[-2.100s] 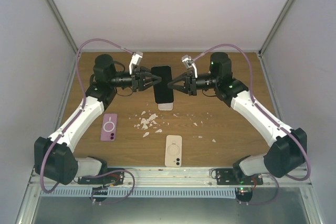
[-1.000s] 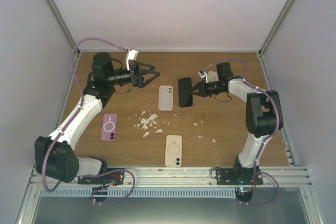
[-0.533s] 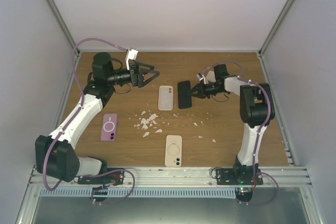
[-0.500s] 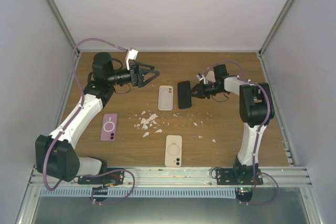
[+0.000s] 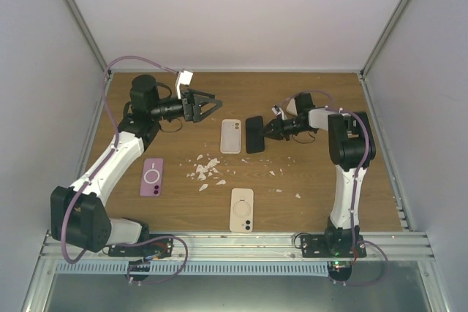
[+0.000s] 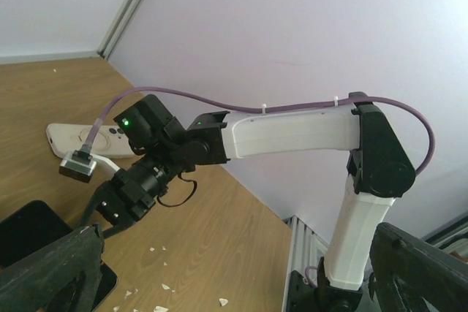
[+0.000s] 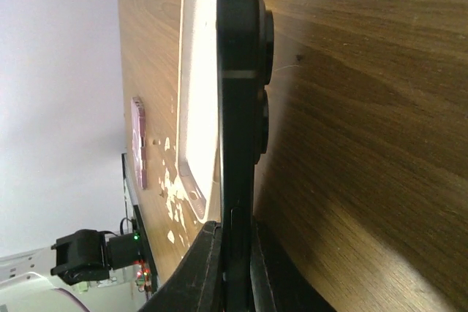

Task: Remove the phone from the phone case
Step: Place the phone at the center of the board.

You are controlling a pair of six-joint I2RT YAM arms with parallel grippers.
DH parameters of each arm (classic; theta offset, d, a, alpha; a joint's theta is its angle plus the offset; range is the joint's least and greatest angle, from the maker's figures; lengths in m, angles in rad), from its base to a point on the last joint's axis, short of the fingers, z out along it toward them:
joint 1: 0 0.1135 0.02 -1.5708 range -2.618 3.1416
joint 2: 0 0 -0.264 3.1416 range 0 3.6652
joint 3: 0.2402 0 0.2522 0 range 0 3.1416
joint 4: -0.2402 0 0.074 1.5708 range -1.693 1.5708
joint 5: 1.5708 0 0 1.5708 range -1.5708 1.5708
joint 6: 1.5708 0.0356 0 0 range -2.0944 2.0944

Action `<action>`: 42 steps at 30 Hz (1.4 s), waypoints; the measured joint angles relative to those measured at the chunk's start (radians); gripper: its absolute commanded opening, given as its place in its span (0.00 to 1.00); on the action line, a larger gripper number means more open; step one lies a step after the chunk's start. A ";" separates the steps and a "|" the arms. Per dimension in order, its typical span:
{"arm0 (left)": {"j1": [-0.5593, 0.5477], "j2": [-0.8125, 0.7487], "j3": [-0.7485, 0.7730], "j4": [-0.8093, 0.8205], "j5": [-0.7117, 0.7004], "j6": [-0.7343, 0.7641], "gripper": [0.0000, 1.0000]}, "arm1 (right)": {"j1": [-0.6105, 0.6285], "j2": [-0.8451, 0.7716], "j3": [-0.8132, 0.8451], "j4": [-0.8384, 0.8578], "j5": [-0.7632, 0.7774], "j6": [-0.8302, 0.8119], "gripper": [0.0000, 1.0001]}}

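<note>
The black phone point(image 5: 254, 134) is held nearly flat just above the wooden table, and my right gripper point(image 5: 269, 131) is shut on it. In the right wrist view the phone point(image 7: 241, 107) shows edge-on, pinched between the fingers of my right gripper point(image 7: 235, 235). The empty cream phone case point(image 5: 231, 136) lies flat on the table right beside it, also seen as the case point(image 7: 199, 93) behind the phone. My left gripper point(image 5: 212, 105) hovers open to the case's upper left, holding nothing; its fingers point(image 6: 51, 272) frame the left wrist view.
A pink case point(image 5: 152, 177) lies at the left and another cream case point(image 5: 242, 210) near the front middle. White crumbs point(image 5: 206, 169) are scattered between them. Grey walls close in the table on three sides.
The phone came out of the cream case, which now lies on the table. My right gripper has carried the phone right, then eased it back beside the case. The left gripper opened and withdrew.
</note>
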 measured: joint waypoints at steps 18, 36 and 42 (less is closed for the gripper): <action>0.022 0.002 -0.018 0.008 -0.013 -0.006 0.99 | 0.000 -0.027 -0.011 -0.007 0.068 0.020 0.72; 0.055 -0.088 -0.052 0.007 -0.022 -0.001 0.99 | -0.001 -0.186 0.074 -0.180 0.257 -0.203 1.00; 0.058 -0.093 -0.060 0.006 -0.021 0.004 0.99 | -0.005 -0.234 0.179 -0.291 0.354 -0.427 1.00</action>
